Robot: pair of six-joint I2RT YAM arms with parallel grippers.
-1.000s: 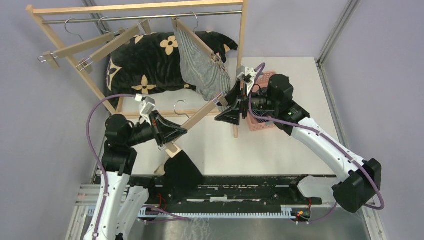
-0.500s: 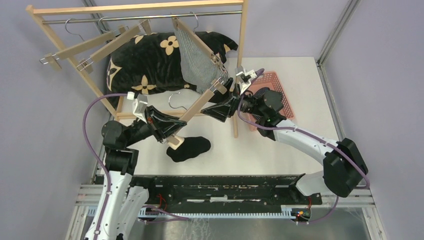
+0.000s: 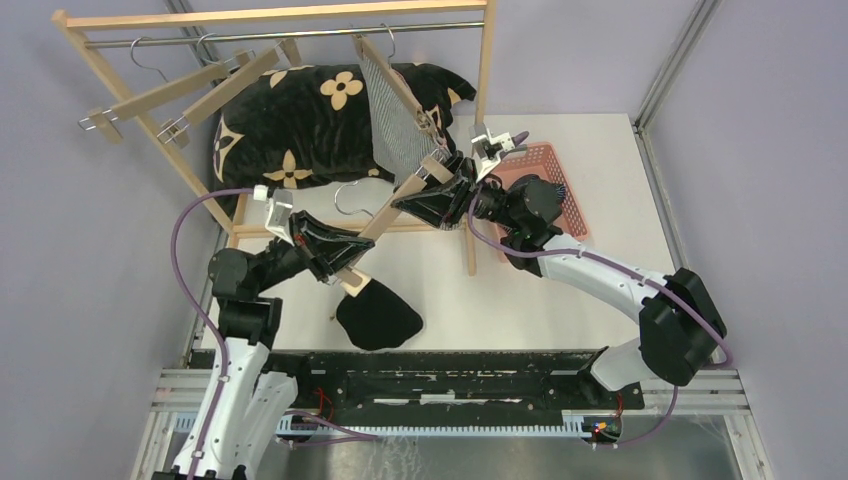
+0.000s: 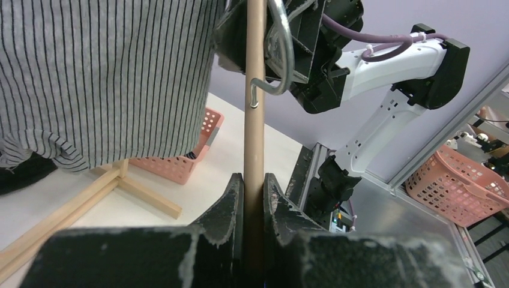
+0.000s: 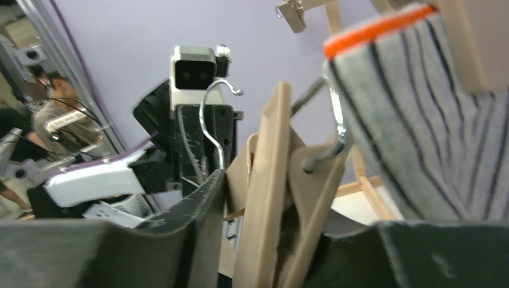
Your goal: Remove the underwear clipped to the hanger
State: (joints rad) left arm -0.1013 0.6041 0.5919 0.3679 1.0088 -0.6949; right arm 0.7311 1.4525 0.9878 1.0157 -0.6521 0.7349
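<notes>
My left gripper [image 3: 345,265] [image 4: 253,177] is shut on the bar of a wooden hanger [image 3: 385,222] [image 4: 254,120] that slants up to the right. The plain black underwear [image 3: 378,315] droops from the hanger's low end near the table's front. At the hanger's high end, my right gripper [image 3: 428,195] [image 5: 288,204] is closing its jaws on either side of the wooden clip [image 5: 273,180]. The grey-white striped underwear [image 3: 398,125] [image 4: 102,72] [image 5: 420,132] hangs clipped to another hanger on the rack. No navy piece shows.
A wooden rack [image 3: 485,100] stands at the back with bare hangers [image 3: 190,90] on its rail. Behind it lies a black cushion with tan flowers [image 3: 290,120]. A pink basket [image 3: 545,170] [image 4: 180,168] sits beside the right arm.
My right arm moved a little left and up to the hanger's high end and its jaws narrowed onto the clip. The black underwear shifted about at the hanger's low end.
</notes>
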